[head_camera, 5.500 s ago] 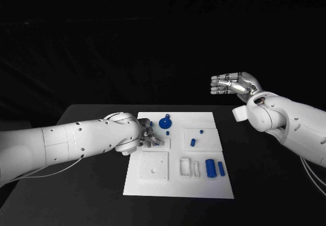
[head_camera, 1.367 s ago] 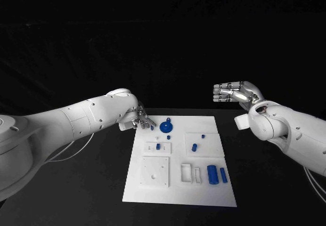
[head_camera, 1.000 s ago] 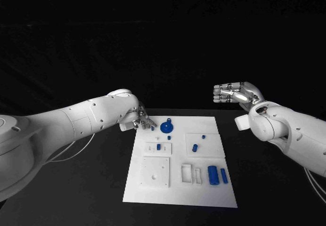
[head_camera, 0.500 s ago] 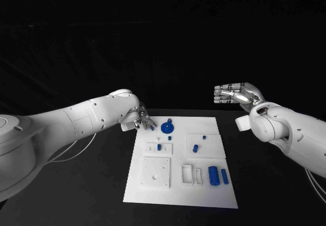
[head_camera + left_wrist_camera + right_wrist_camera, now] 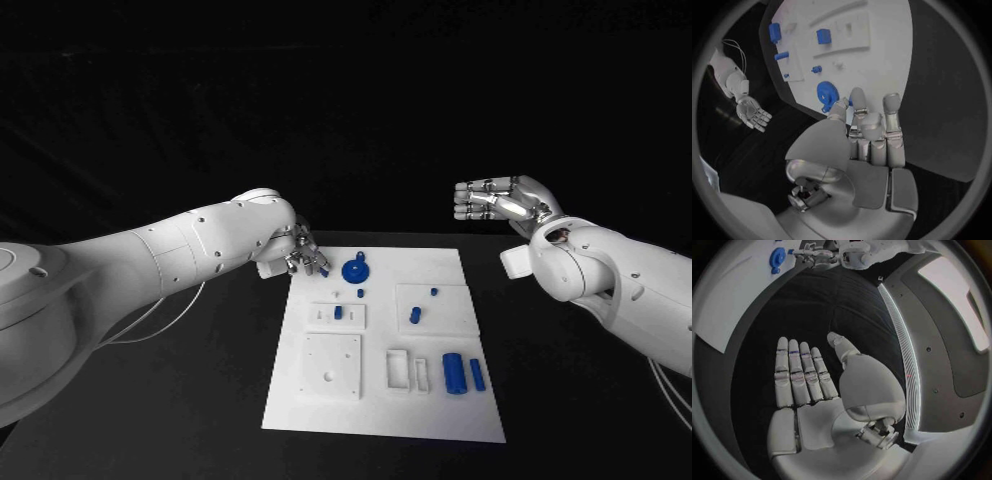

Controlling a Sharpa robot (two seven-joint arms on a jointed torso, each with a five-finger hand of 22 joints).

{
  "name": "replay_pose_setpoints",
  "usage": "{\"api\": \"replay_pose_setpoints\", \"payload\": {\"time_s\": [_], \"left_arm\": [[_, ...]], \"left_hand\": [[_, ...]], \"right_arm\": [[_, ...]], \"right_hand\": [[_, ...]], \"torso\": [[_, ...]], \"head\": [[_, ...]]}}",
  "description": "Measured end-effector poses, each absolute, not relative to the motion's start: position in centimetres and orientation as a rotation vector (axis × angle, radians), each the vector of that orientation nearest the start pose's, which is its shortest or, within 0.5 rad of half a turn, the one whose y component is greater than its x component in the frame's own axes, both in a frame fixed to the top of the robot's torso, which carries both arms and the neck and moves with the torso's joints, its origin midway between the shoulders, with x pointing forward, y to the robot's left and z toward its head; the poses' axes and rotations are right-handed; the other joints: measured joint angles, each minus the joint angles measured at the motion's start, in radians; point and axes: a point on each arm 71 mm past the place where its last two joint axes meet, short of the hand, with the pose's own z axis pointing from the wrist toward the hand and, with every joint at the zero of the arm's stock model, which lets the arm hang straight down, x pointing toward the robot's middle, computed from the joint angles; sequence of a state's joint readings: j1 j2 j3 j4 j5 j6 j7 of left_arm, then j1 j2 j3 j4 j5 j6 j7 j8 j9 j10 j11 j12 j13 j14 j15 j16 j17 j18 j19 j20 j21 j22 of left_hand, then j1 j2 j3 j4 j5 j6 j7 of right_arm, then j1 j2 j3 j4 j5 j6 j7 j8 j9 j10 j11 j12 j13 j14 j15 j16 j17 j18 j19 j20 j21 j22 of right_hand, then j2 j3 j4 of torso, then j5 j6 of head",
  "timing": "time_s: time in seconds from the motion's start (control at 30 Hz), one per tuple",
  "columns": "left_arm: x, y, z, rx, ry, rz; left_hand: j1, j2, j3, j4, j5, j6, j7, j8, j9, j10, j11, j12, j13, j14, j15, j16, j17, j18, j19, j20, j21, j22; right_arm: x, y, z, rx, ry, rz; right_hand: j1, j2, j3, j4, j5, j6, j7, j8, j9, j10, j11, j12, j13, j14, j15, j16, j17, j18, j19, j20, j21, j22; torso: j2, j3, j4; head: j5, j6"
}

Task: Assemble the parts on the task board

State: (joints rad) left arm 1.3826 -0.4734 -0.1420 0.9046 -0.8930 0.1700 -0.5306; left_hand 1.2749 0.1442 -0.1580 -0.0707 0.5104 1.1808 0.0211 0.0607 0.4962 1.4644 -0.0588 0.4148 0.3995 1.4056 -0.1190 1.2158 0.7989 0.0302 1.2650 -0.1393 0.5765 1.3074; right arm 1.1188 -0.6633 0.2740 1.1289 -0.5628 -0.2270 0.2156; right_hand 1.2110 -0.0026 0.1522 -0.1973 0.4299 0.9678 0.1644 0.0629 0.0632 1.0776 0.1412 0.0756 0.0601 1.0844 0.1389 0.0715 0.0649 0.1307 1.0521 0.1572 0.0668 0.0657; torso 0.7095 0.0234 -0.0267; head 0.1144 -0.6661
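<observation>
The black table (image 5: pixel 173 400) bears the white task board (image 5: pixel 387 405) at its middle.

Small blue part (image 5: pixel 359 293), shape too tiny to tell

No readable text, labels, brands, numbers or signs on anything visible.

left hand (image 5: pixel 300 259): low, fingers together, holding a small blue part
right hand (image 5: pixel 498 200): raised, flat, fingers straight, empty
</observation>
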Motion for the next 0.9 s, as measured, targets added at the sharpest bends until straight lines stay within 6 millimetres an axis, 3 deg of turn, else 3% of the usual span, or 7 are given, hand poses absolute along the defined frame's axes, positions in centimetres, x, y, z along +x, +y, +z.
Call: {"api": "replay_pose_setpoints", "payload": {"time_s": [0.27, 0.3, 0.33, 0.37, 0.53, 0.67, 0.9], "left_arm": [[59.1, 21.8, -18.6, -0.452, 2.243, -0.245], [59.1, 21.9, -18.6, -0.455, 2.242, -0.247], [59.1, 21.9, -18.6, -0.458, 2.242, -0.25], [59.0, 21.9, -18.6, -0.46, 2.24, -0.253], [58.6, 21.9, -18.6, -0.472, 2.233, -0.277], [58.1, 22.0, -18.6, -0.494, 2.223, -0.306], [56.3, 22.5, -18.2, -0.551, 2.198, -0.376]], "left_hand": [[0.003, 0.002, -0.002, -0.028, 0.091, 0.004, -0.004, 0.01, 0.004, -0.002, 0.002, -0.004, -0.012, 0.0, 0.0, 0.008, 0.005, 0.0, -0.002, 0.002, 0.0, 0.0], [-0.001, 0.006, -0.001, -0.027, 0.062, 0.004, -0.004, 0.01, 0.004, -0.002, 0.002, -0.007, -0.015, 0.0, 0.0, 0.008, 0.004, 0.0, -0.004, 0.004, 0.0, 0.0], [-0.014, -0.007, 0.058, -0.016, -0.029, 0.004, -0.004, 0.01, 0.004, -0.002, 0.002, -0.007, -0.018, -0.002, 0.002, 0.008, 0.004, 0.0, -0.005, 0.005, 0.001, 0.0], [-0.037, -0.03, 0.159, -0.041, -0.058, 0.004, -0.004, 0.01, 0.004, -0.002, 0.002, -0.007, -0.019, -0.003, 0.003, 0.008, 0.004, 0.0, -0.005, 0.005, 0.004, 0.0], [-0.081, -0.115, 0.361, -0.012, -0.063, 0.004, -0.004, 0.01, 0.005, -0.002, 0.002, 0.005, -0.019, -0.003, 0.004, 0.01, 0.011, 0.0, -0.005, 0.005, 0.008, 0.0], [-0.081, -0.137, 0.387, 0.014, -0.011, 0.009, 0.002, 0.01, 0.005, -0.002, 0.002, 0.02, -0.021, 0.006, -0.002, 0.016, 0.023, 0.0, 0.0, 0.0, 0.012, 0.001], [-0.103, -0.169, 0.399, 0.026, 0.08, 0.02, 0.009, 0.01, 0.085, 0.004, -0.001, 0.057, -0.03, 0.019, -0.011, 0.023, 0.038, 0.0, 0.009, -0.009, 0.02, 0.001]], "right_arm": [[57.0, -24.3, -14.8, 0.777, 1.402, 1.256], [57.0, -24.3, -14.8, 0.777, 1.402, 1.256], [57.0, -24.3, -14.8, 0.778, 1.402, 1.256], [57.0, -24.3, -14.9, 0.778, 1.403, 1.255], [57.0, -24.4, -14.9, 0.779, 1.403, 1.253], [57.0, -24.6, -14.9, 0.78, 1.403, 1.251], [57.0, -25.0, -14.9, 0.782, 1.402, 1.243]], "right_hand": [[0.0, 0.0, 0.0, 0.0, 0.0, 0.0, 0.0, 0.0, 0.0, 0.0, 0.0, 0.0, 0.0, 0.0, 0.0, 0.0, 0.0, 0.0, 0.0, 0.0, 0.0, 0.0], [0.0, 0.0, 0.0, 0.0, 0.0, 0.0, 0.0, 0.0, 0.0, 0.0, 0.0, 0.0, 0.0, 0.0, 0.0, 0.0, 0.0, 0.0, 0.0, 0.0, 0.0, 0.0], [0.0, 0.0, 0.0, 0.0, 0.0, 0.0, 0.0, 0.0, 0.0, 0.0, 0.0, 0.0, 0.0, 0.0, 0.0, 0.0, 0.0, 0.0, 0.0, 0.0, 0.0, 0.0], [0.0, 0.0, 0.0, 0.0, 0.0, 0.0, 0.0, 0.0, 0.0, 0.0, 0.0, 0.0, 0.0, 0.0, 0.0, 0.0, 0.0, 0.0, 0.0, 0.0, 0.0, 0.0], [0.0, 0.0, 0.0, 0.0, 0.0, 0.0, 0.0, 0.0, 0.0, 0.0, 0.0, 0.0, 0.0, 0.0, 0.0, 0.0, 0.0, 0.0, 0.0, 0.0, 0.0, 0.0], [0.0, 0.0, 0.0, 0.0, 0.0, 0.0, 0.0, 0.0, 0.0, 0.0, 0.0, 0.0, 0.0, 0.0, 0.0, 0.0, 0.0, 0.0, 0.0, 0.0, 0.0, 0.0], [0.0, 0.0, 0.0, 0.0, 0.0, 0.0, 0.0, 0.0, 0.0, 0.0, 0.0, 0.0, 0.0, 0.0, 0.0, 0.0, 0.0, 0.0, 0.0, 0.0, 0.0, 0.0]], "torso": [[0.0, 0.0003, 0.0001], [-0.001, 0.0006, 0.0001], [-0.001, 0.0008, 0.0002], [-0.001, 0.001, 0.0002], [-0.001, 0.001, 0.0005], [-0.002, 0.001, 0.0016], [-0.005, 0.0027, 0.0049]], "head": [[-0.001, 0.0], [-0.001, 0.0], [-0.001, 0.0], [-0.002, 0.0], [-0.002, 0.001], [-0.001, 0.002], [0.001, 0.002]]}}
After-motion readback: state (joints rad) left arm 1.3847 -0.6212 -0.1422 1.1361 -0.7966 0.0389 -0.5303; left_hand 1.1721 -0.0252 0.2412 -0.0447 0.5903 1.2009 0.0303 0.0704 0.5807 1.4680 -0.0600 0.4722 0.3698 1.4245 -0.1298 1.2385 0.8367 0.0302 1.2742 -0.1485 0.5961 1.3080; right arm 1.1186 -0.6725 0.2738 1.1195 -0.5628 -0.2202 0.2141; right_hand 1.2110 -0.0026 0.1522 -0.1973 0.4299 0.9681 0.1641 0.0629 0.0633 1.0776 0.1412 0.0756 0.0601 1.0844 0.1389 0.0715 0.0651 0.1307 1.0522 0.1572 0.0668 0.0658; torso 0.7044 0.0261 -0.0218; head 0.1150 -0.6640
